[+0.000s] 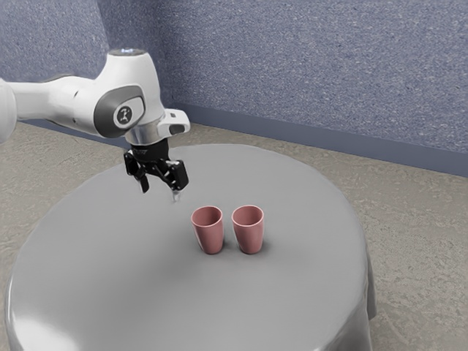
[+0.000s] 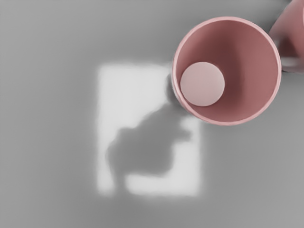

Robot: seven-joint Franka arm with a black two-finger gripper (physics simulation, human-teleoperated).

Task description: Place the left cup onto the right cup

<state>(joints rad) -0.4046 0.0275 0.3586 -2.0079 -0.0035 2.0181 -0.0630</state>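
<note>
My gripper (image 1: 159, 189) hangs above the grey table (image 1: 95, 278) with its 2 fingers spread apart and nothing between them, off to the exterior view's left of the 2 pink cups and not yet over either. The left cup (image 1: 207, 228) stands upright, mouth up, near the table's middle. The right cup (image 1: 248, 228) stands just beside it on the exterior view's right, with only a narrow gap between the rims. From my wrist I look straight down into the left cup (image 2: 227, 71), which is empty, its pale flat bottom showing, while the right cup (image 2: 290, 35) peeks in just beyond it. My own shadow falls on a bright patch (image 2: 147, 128) of tabletop next to the cup. I judge this cup to be light, stiff and thin-walled, with a smooth skin that could slide against my pads. It tapers toward the base, so a squeeze across the outside low down would tend to push it out of my grip. The better hold looks to be at the rim: 1 finger inside and 1 outside, pinching the wall on the side away from the right cup, where there is room. A firm but modest squeeze should do, and keeping it upright will let it nest into the other cup.
</note>
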